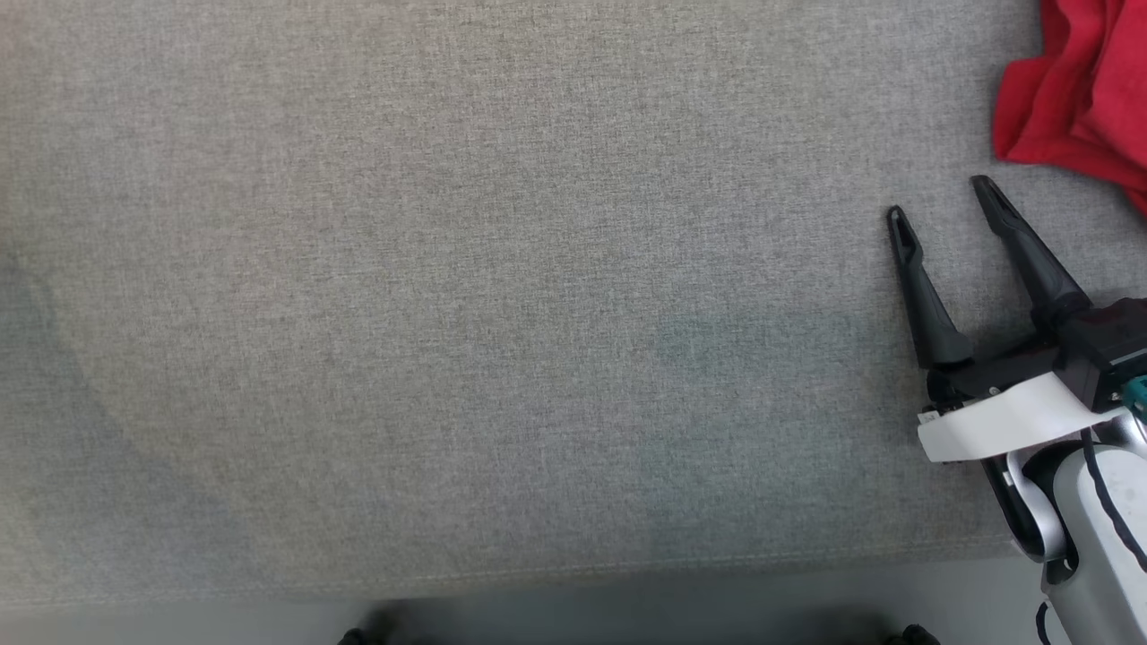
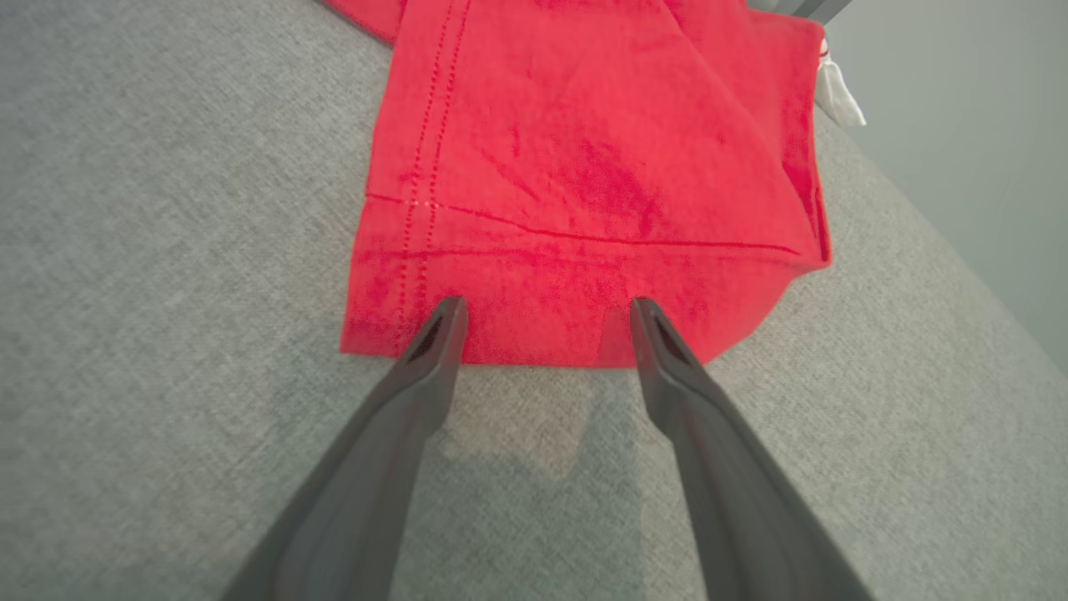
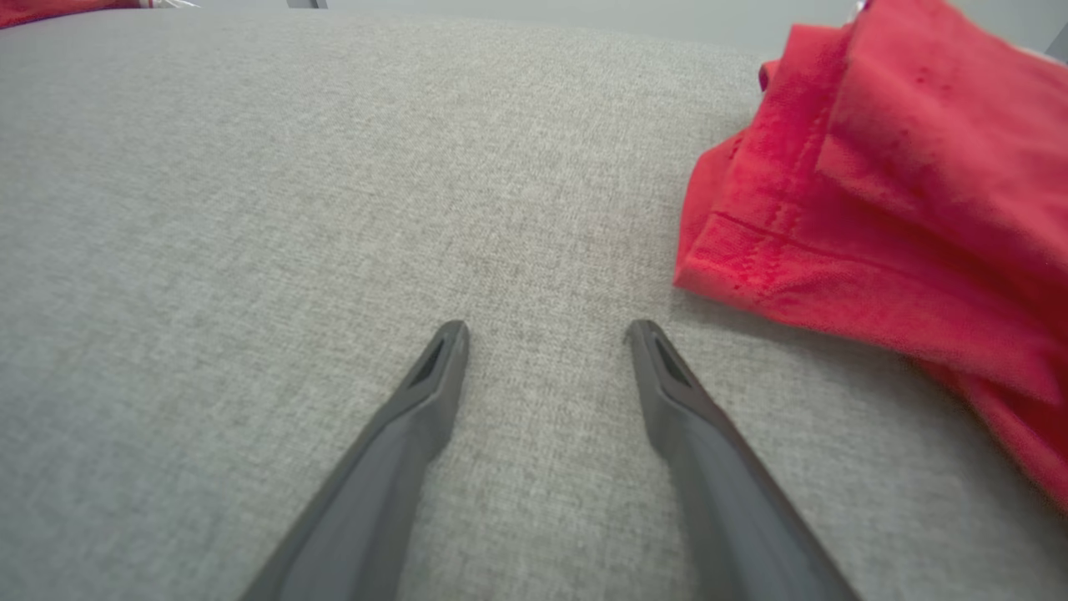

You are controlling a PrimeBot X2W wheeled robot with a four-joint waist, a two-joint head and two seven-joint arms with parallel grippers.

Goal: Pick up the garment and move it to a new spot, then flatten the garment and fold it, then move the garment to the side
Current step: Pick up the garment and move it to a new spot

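Observation:
A crumpled red garment [image 1: 1075, 90] lies at the far right of the grey fabric surface [image 1: 448, 313]. My right gripper [image 1: 938, 199] stands open just short of it, fingers pointing up and slightly left, nothing between them. The right wrist view shows the right gripper [image 3: 546, 327] over bare grey cloth, with the garment's [image 3: 876, 209] folded hem to its right, apart from the fingertips. In the left wrist view, my left gripper [image 2: 546, 305] is open, its two tips at the near hem of a flat-lying red cloth [image 2: 584, 150] with stitched seams. It grips nothing.
The grey surface's front edge [image 1: 573, 573] runs along the bottom of the head view, with pale floor [image 1: 627, 618] below it. A white tag [image 2: 834, 92] sticks out at the far right corner of the red cloth, near the surface's edge.

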